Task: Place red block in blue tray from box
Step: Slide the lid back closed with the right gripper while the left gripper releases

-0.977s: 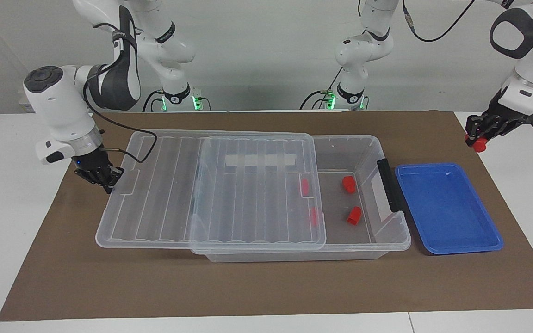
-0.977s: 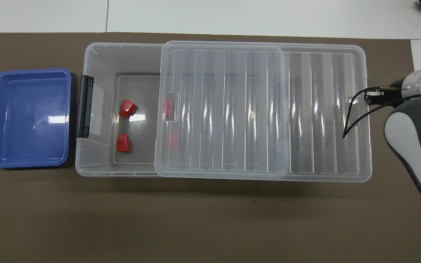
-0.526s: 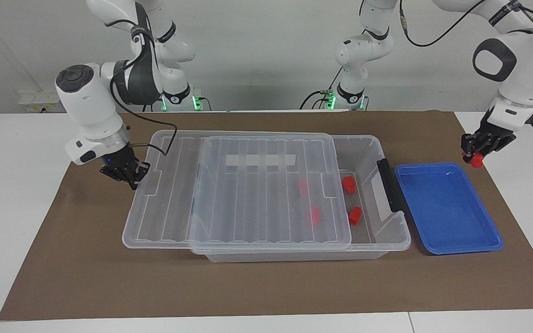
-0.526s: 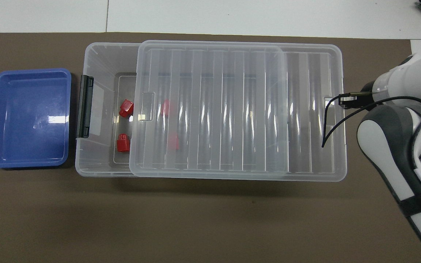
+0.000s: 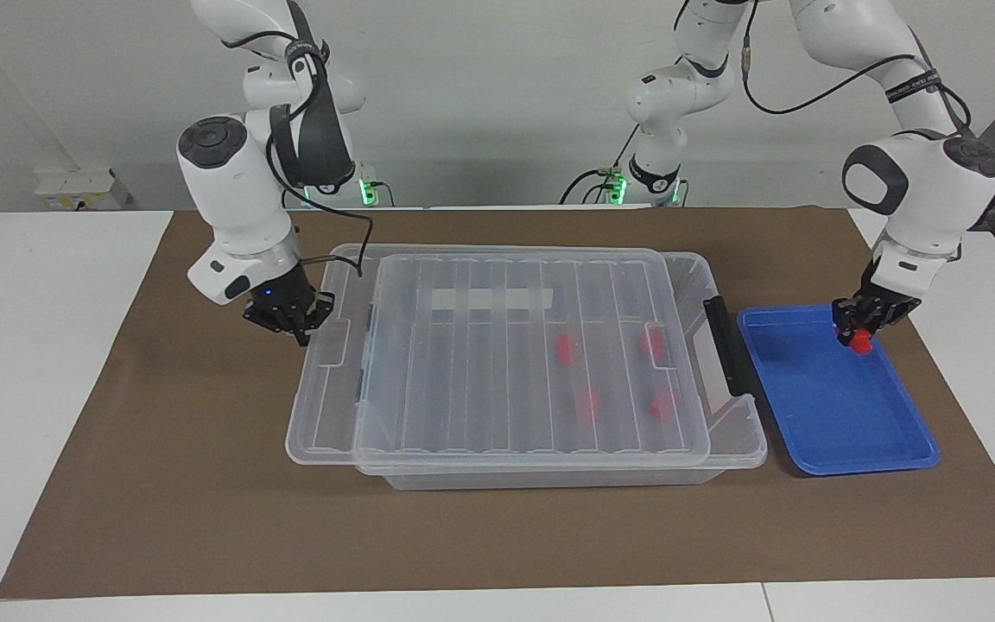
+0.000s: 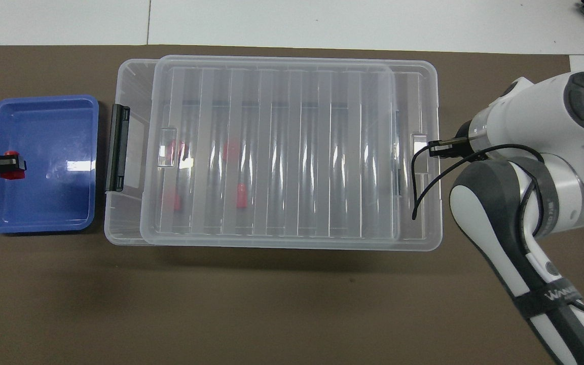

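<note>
Over the brown-covered worktop [image 5: 161, 518], the left pincer [image 5: 862, 335] grips the small red rectangular block [image 5: 863, 344] above the shallow blue plastic tray [image 5: 843, 432].

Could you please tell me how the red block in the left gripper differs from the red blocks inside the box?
The red block is gripped by the left gripper over the blue tray; the other red blocks lie on the floor of the box. It shows bare; they show only through the clear lid. All are small and red.
</note>
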{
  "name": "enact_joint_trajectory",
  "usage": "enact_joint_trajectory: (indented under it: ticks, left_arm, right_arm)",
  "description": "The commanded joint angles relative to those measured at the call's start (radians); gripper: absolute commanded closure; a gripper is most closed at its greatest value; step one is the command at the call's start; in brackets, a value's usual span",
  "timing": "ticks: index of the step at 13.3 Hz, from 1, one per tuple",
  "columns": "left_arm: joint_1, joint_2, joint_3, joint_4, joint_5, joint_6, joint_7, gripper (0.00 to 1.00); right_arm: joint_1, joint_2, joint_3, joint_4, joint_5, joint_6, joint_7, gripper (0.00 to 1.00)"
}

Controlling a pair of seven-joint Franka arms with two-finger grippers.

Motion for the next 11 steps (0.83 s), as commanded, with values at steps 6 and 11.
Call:
enact_joint_trajectory:
  ticks: [6, 11]
  left_arm:
    - [-0.003, 0.092, 0.001, -0.038, 0.010, 0.146, -0.028, 0.99]
    - [-0.005, 0.149, 0.001, -0.060, 0.010, 0.241, -0.027, 0.97]
  right_arm:
    - [0.084, -0.035, 0.001, -0.043, 0.037, -0.011, -0.021, 1.00]
    - [0.086, -0.037, 0.001, -0.042, 0.051, -0.013, -0.021, 1.00]
